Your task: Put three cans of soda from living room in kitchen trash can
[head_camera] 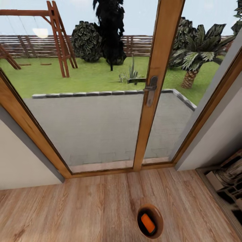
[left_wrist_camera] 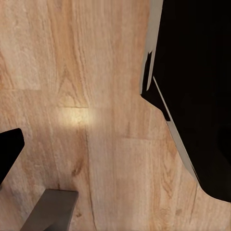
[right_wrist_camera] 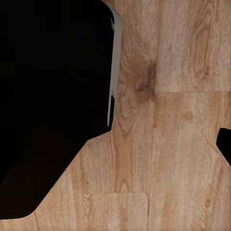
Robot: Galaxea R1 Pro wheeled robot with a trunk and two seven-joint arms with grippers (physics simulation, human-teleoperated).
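An orange soda can lies inside the round bin on the wood floor, at six o'clock from the glass door. Whether either claw is open, I cannot tell.

No legible text, label or number anywhere.

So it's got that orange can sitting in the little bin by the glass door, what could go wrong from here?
Possible trouble:
1. The bin sits low at the head view's bottom edge, close to the robot; rolling forward might knock it over and spill the orange can.
2. The wood-framed glass door stands directly ahead, so turning here could clip its frame.
3. Only one can is visible inside the bin, so others may remain to be fetched.
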